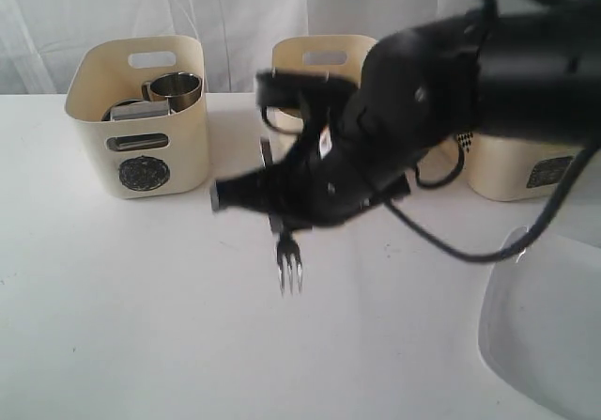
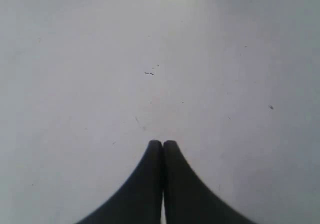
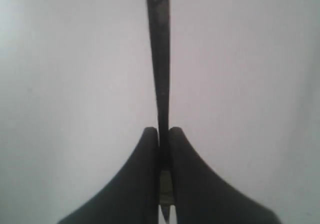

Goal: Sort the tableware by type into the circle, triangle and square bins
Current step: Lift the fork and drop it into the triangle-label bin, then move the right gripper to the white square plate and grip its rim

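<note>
A mug (image 1: 176, 89) sits in the left bin (image 1: 141, 162).

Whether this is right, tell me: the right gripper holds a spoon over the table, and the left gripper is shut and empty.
Wrong: the right gripper holds a fork, not a spoon; the exterior view shows its tines. The rest stands.
</note>
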{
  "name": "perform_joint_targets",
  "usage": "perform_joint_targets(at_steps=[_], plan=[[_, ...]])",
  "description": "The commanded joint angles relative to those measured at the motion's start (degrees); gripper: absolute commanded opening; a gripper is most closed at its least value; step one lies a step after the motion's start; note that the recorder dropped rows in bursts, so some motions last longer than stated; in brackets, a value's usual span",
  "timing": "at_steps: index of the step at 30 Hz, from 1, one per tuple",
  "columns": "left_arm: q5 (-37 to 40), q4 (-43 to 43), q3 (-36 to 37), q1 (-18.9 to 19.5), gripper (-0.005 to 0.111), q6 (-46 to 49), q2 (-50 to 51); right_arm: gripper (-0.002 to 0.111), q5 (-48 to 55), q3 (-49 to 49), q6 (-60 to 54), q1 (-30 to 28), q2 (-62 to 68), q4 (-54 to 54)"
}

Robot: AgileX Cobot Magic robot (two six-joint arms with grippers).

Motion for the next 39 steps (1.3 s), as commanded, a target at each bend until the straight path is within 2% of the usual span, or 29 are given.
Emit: perform_joint_targets(at_steps=[1,7,10,12,17,20,22,28,33,36,39], plan=[[0.9,-0.3,0.5,0.1,0.000,-0.1,-0.2,0.000,-10.0,-5.8,-0.5,-4.0,-3.6,-4.0],[0.9,-0.3,0.5,0.1,0.000,-0.1,-0.2,0.000,-26.2,-11.4,-0.9,-14.1,1.0,-4.2],[0.9,-0.3,0.5,0.1,0.000,-0.1,-0.2,0.000,-33.3,-13.0,-2.5,-16.7,5.2,-4.2],[0.9,-0.3,0.5,0.1,0.000,-0.1,-0.2,0.000,-36.8,-13.3,-5.7,-17.4,8.1,-4.2],[0.9,-0.3,0.5,0.1,0.000,-0.1,-0.2,0.000,-49.9,-13.3,-25.5,-18.3,16.4,-4.2],[0.9,-0.3,0.5,0.1,0.000,-0.1,-0.2,0.000,-52.4,-14.7,-27.5,-19.0,20.1,-3.8],[0.9,-0.3,0.5,0.1,0.000,-0.1,-0.2,0.005,-52.0,-15.6,-26.5,-19.1,22.0,-3.8],[0.9,-0.3,0.5,0.1,0.000,-0.1,-0.2,0.028,-49.8,-15.9,-25.9,-19.2,22.6,-3.8],[0.9,-0.3,0.5,0.1,0.000,-0.1,-0.2,0.029,-43.6,-15.9,-26.5,-19.3,19.4,-3.8],[0.9,-0.3,0.5,0.1,0.000,-0.1,-0.2,0.027,-31.8,-15.9,-26.5,-19.3,14.3,-3.8],[0.9,-0.3,0.5,0.1,0.000,-0.1,-0.2,0.020,-13.7,-15.9,-26.6,-19.7,8.4,-5.5]])
